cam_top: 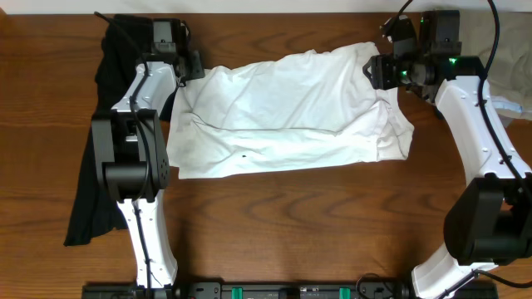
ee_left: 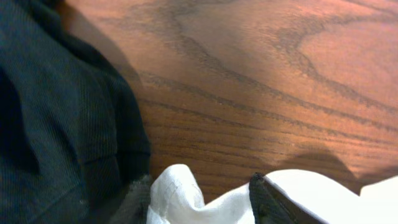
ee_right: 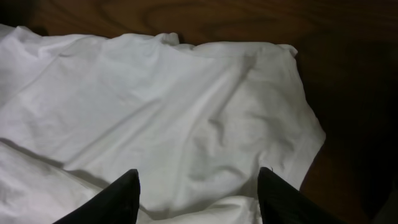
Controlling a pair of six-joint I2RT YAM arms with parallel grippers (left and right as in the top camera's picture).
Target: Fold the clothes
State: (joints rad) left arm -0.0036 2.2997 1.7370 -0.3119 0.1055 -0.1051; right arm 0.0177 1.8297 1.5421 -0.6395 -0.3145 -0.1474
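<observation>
We show the white shirt (cam_top: pixel 283 108) lying rumpled and roughly doubled over on the wooden counter (cam_top: pixel 274 224), between the two arms; a black garment (cam_top: pixel 96 191) lies in a long strip just beyond the shirt's left edge, partly under the left arm. The left fingers (cam_top: pixel 193 66) sit at the shirt's far left corner; in the left wrist view these fingers (ee_left: pixel 273 202) stand partly apart with a puckered ridge of shirt cloth (ee_left: pixel 180 193) rising between them and the black garment (ee_left: pixel 62 124) just beside it; we cannot make out whether they pinch the cloth. The right fingers (cam_top: pixel 376 71) sit at the shirt's far right corner; in the right wrist view they (ee_right: pixel 121 199) are spread wide over the shirt (ee_right: pixel 186 112), clasping nothing.
</observation>
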